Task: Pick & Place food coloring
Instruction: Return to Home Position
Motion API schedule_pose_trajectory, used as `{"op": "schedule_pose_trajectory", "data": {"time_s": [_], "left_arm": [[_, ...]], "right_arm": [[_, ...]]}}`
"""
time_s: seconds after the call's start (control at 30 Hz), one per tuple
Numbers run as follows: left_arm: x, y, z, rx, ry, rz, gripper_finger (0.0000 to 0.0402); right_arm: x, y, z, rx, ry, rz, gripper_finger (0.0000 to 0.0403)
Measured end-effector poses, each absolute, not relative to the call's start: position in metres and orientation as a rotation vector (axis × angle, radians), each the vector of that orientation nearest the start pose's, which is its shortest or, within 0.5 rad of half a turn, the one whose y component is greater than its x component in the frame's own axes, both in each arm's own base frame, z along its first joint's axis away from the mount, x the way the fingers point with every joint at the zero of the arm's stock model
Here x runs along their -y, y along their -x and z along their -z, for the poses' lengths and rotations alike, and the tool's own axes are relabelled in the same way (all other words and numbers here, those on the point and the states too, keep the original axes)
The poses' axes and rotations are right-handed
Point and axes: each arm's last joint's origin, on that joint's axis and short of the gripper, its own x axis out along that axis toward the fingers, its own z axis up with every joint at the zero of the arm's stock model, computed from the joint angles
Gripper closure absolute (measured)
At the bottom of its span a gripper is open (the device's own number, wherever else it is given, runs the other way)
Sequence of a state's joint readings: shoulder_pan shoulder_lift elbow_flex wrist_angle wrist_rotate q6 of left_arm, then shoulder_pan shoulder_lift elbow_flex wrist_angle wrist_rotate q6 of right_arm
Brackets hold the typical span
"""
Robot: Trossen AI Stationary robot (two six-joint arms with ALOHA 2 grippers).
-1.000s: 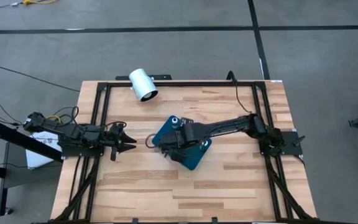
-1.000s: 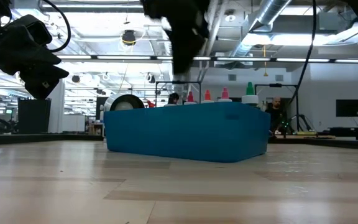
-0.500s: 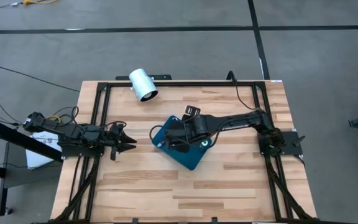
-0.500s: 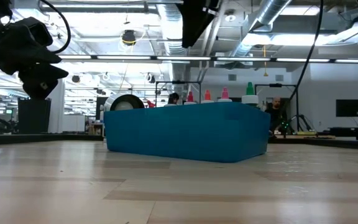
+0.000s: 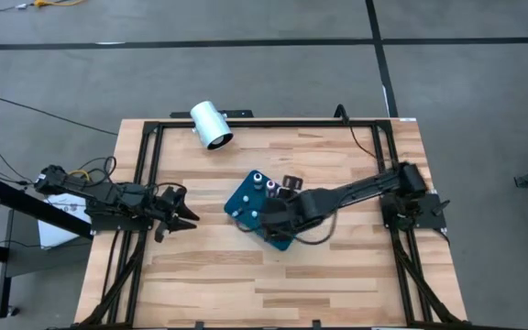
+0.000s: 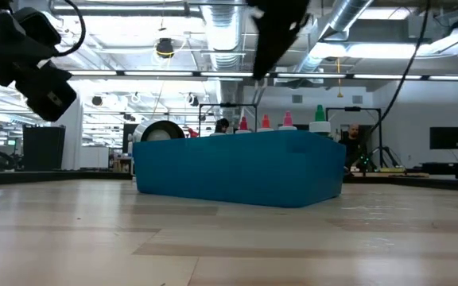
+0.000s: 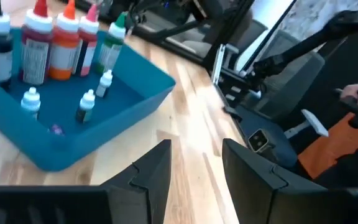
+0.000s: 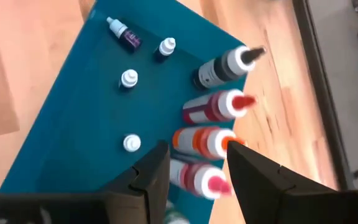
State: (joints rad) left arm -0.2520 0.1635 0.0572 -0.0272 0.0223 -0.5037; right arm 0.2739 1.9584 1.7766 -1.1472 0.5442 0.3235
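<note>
Though tray [image 6: 237, 171] hides food coloring [image 8: 129, 78] low — right wrist shows four

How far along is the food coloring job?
Nearly done: four small food coloring bottles sit in the blue bin. Nothing is in hand: the right gripper hangs open above the bin, the left gripper waits open at the table's left. Left: probably just retracting the right arm.
</note>
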Motion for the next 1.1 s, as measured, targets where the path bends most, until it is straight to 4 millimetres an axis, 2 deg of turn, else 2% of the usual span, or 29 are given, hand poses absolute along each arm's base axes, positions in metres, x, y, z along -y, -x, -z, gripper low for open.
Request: {"op": "schedule_pose_trajectory", "data": {"time_s": [0.23, 0.57, 0.7, 0.93, 1.1], "left_arm": [[0.029, -0.102, -0.179, -0.085, 0.415, 0.322, 0.0267], [0.031, -0.100, -0.192, 0.040, 0.327, 0.445, 0.0267], [0.031, -0.099, -0.193, 0.057, 0.324, 0.447, 0.0267], [0.029, -0.094, -0.197, 0.113, 0.312, 0.453, 0.0267], [0.025, -0.094, -0.196, 0.123, 0.283, 0.332, 0.0267]], "right_arm": [[-0.088, -0.328, -0.277, -1.046, 0.143, 0.418, 0.0256], [-0.080, -0.252, -0.268, -0.865, 0.054, 0.340, 0.0255], [-0.073, -0.225, -0.268, -0.775, 0.000, 0.319, 0.0253], [-0.058, -0.176, -0.264, -0.653, -0.087, 0.382, 0.0256], [-0.046, -0.147, -0.262, -0.571, -0.122, 0.389, 0.0259]]}}
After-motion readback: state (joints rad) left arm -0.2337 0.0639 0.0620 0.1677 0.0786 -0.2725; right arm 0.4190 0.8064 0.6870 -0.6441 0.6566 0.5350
